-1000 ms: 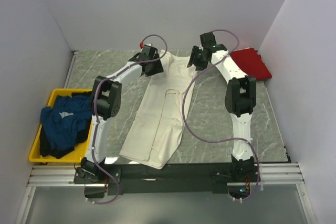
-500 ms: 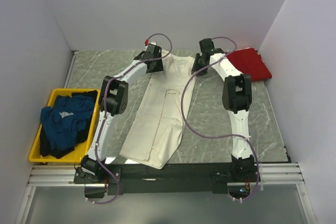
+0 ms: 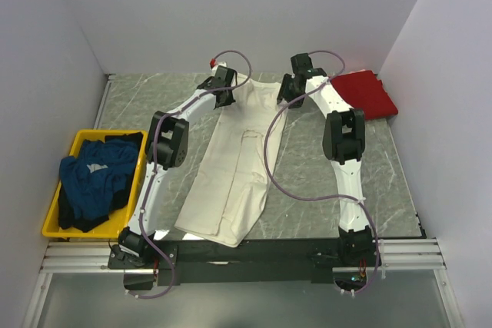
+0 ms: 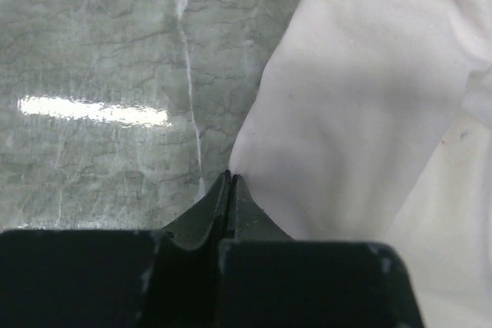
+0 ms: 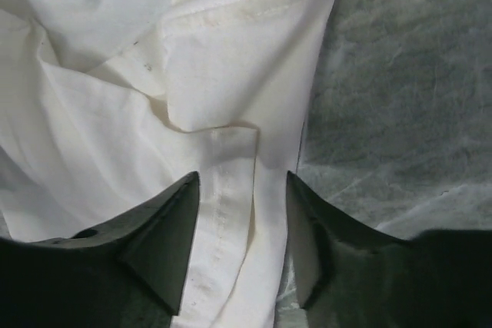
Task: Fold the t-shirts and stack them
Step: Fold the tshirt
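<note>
Three soft cloth shirts here. The cream-white t-shirt (image 3: pixel 231 174) lies flat on the veined marble table (image 3: pixel 154 97) as a long strip, running near-left to far-right. The left gripper (image 4: pixel 231 178) is pinched tight at its far edge; whether cloth is caught I cannot tell. The right gripper (image 5: pixel 242 182) stands released, straddling a stitched seam. The red t-shirt (image 3: pixel 367 94) sits folded far right, the blue t-shirt (image 3: pixel 96 182) crumpled in one yellow plastic tray (image 3: pixel 51 224)

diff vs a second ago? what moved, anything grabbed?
Both arms came down over the cream-white t-shirt. The left claw went from open to shut on the shirt's far left edge. The right claw came down open, astride the far right hem. The shirt's lie, the red t-shirt, the blue t-shirt and the yellow tray are unchanged.
</note>
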You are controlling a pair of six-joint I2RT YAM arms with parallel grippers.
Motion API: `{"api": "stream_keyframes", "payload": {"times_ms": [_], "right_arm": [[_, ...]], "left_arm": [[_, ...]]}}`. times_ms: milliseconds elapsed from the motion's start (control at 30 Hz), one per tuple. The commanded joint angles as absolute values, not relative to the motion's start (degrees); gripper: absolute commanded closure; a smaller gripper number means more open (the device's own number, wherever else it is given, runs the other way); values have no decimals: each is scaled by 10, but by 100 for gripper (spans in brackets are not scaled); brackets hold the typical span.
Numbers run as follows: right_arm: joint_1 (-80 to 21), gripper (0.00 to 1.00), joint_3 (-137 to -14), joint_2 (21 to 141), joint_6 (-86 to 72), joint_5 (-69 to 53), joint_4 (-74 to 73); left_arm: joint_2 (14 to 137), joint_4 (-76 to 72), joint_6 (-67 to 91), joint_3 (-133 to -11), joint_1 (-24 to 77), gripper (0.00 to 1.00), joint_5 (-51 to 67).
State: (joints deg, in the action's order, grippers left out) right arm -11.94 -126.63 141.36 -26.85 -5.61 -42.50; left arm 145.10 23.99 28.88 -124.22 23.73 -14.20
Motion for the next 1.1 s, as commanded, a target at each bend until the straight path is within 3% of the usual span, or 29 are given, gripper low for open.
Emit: {"api": "stream_keyframes", "payload": {"times_ms": [0, 267, 433, 533, 567, 667, 800, 1067], "right_arm": [[-115, 42, -1304, 1420, -249, -55, -427], [-112, 37, -1337, 1403, -228, -61, -451], [-122, 37, -1282, 1341, -227, -62, -441], [-146, 37, -1145, 1255, -228, -45, -408], [-153, 38, -1108, 1228, -234, -41, -379], [-194, 39, -976, 1119, -243, -18, -334], [-252, 42, -833, 972, -258, -1, -293], [-366, 44, -612, 795, -313, 19, -251]], "left_arm": [[1435, 246, 352, -1210, 216, 100, -198], [1350, 236, 482, -1073, 140, 100, -229], [1361, 243, 488, -1092, 131, 97, -195], [1354, 233, 479, -1099, 131, 78, -179], [1334, 222, 476, -1079, 132, 62, -171], [1290, 199, 448, -1050, 129, 41, -161], [1233, 212, 438, -1022, 127, 33, -170], [1050, 221, 452, -857, 131, 33, -141]]}}
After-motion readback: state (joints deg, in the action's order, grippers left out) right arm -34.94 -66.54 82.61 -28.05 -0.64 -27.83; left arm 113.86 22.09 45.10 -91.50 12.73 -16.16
